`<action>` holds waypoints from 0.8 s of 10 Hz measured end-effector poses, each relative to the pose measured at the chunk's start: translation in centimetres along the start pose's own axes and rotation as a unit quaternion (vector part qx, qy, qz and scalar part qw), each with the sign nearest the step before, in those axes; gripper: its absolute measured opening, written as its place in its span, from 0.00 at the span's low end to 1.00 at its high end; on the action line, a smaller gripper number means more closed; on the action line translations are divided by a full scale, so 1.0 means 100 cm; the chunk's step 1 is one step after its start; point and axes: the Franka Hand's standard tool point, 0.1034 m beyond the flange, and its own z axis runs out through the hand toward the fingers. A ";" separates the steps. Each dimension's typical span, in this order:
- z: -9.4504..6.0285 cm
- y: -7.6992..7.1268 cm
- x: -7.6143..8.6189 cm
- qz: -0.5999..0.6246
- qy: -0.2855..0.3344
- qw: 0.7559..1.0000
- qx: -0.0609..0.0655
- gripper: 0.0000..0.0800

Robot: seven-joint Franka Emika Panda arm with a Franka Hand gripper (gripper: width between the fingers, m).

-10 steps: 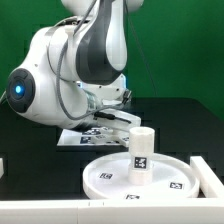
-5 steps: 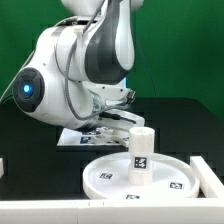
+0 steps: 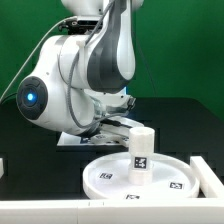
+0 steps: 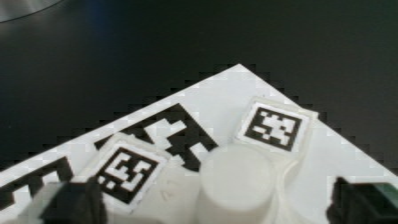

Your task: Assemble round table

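The round disc (image 3: pixel 135 178) lies at the front of the black table, rim up. The short post (image 3: pixel 142 148) stands upright on it, tags facing front. Behind the post, a white part that I take for the cross-shaped foot (image 3: pixel 122 120) lies by the marker board (image 3: pixel 80 137). My gripper (image 3: pixel 112 126) hangs low over that part, mostly hidden by the arm. In the wrist view the gripper (image 4: pixel 217 205) is open. Its dark fingers (image 4: pixel 71 205) stand on either side of a rounded white lobe (image 4: pixel 249 180), with gaps on both sides.
The marker board (image 4: pixel 196 120) fills the wrist view under the gripper, with black table beyond its corner. A white block (image 3: pixel 208 176) stands at the disc's right in the exterior view. A white rail (image 3: pixel 60 208) runs along the front edge.
The arm has swung toward the exterior view's right, its blue light moving right. The wrist has settled lower behind the post. Disc and post have not moved.
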 end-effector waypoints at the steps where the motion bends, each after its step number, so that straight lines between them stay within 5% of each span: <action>1: 0.000 0.000 0.000 0.000 0.000 1.000 0.000 0.65; 4: 0.000 0.000 0.000 0.000 0.000 1.000 0.000 0.10; 8: -0.001 0.000 0.000 0.000 0.001 1.000 0.000 0.01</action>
